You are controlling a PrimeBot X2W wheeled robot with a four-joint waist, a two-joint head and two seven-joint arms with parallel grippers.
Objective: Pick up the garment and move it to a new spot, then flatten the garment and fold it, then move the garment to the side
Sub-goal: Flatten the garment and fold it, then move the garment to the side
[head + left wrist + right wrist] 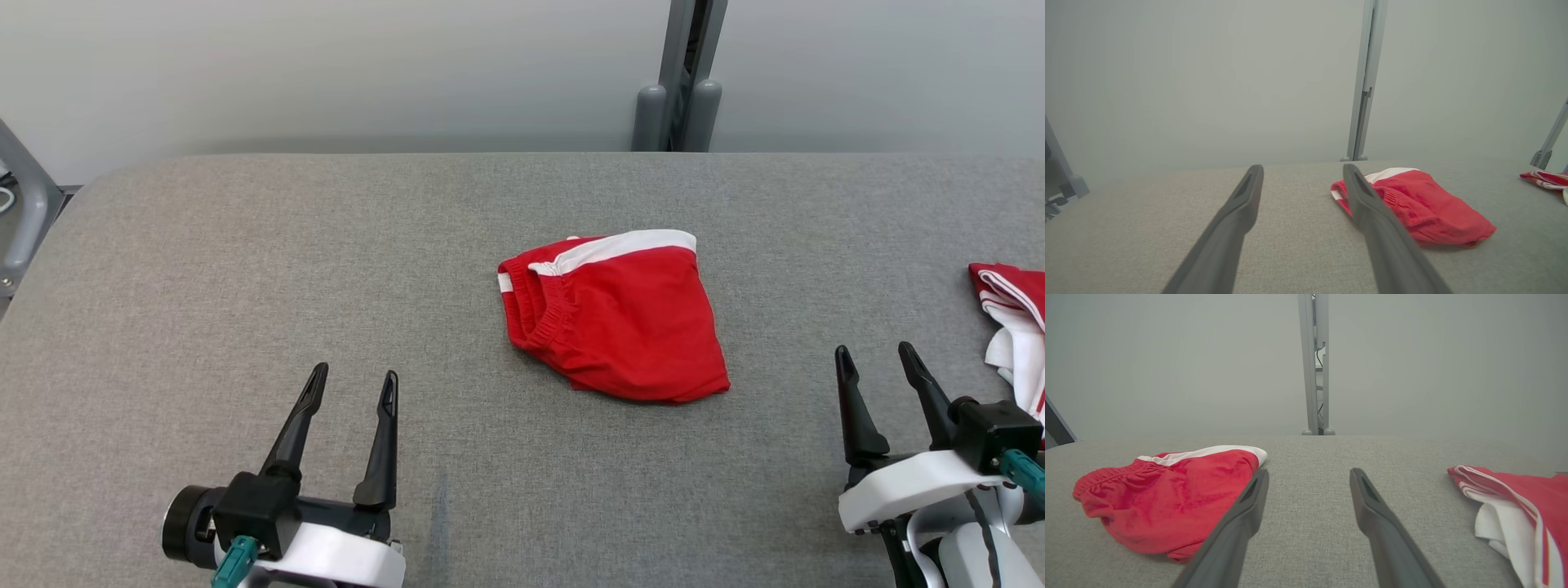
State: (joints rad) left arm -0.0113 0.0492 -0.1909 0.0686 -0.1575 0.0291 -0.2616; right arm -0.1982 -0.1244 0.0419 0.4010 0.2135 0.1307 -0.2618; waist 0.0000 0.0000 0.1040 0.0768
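The left gripper [356,374] hangs low at the near left with its jaws spread and nothing between them. The right gripper [874,349] at the near right is equally released and empty. Between and beyond them, near the middle of the bench [245,245], lie the red shorts [629,318], doubled over loosely, waistband toward the left, a white stripe along the far edge (rumpled rather than crisp). A second red-and-white garment [1016,314] sits crumpled at the right edge, just beside the right gripper. This layout fits two stages: shorts waiting to be lifted to a new spot, or shorts roughly folded and due to go aside. The pictures do not settle which. Either way, I judge any grasp would mean reaching forward and inward, then closing low on a fabric edge without dragging the layers.
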